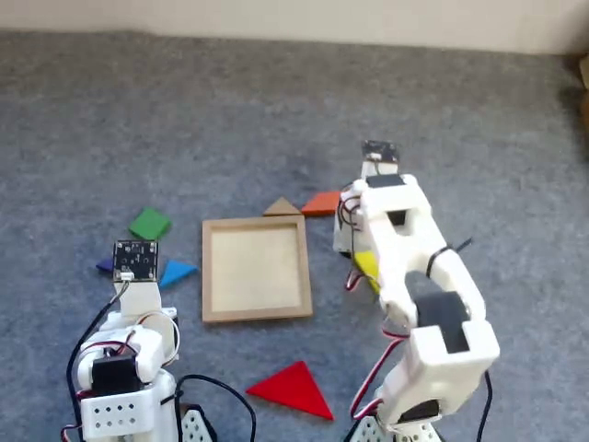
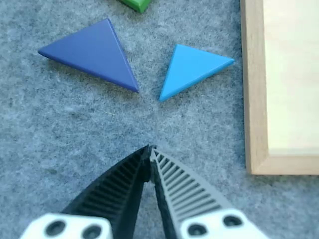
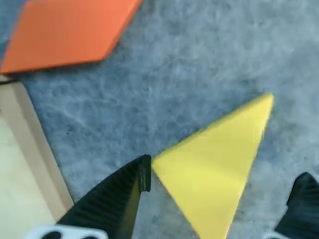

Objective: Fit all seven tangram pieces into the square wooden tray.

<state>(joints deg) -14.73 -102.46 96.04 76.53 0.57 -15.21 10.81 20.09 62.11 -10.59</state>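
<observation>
The square wooden tray (image 1: 209,272) lies mid-table, its floor bare wood. My left gripper (image 2: 150,149) is shut with nothing in it, just short of a dark blue triangle (image 2: 94,52) and a light blue triangle (image 2: 189,68), beside the tray's rim (image 2: 254,89). My right gripper (image 3: 225,181) is open, one finger on each side of the yellow triangle (image 3: 219,149) on the carpet. An orange parallelogram (image 3: 70,30) lies beyond it, near the tray corner (image 3: 35,144). A green square (image 1: 150,224), a brown triangle (image 1: 282,208) and a red triangle (image 1: 293,389) lie around the tray.
Grey carpet covers the whole table. The right arm (image 1: 414,276) stretches along the tray's right side, over the yellow triangle (image 1: 367,267). The left arm (image 1: 129,350) stands at the front left. Cables trail near the red triangle.
</observation>
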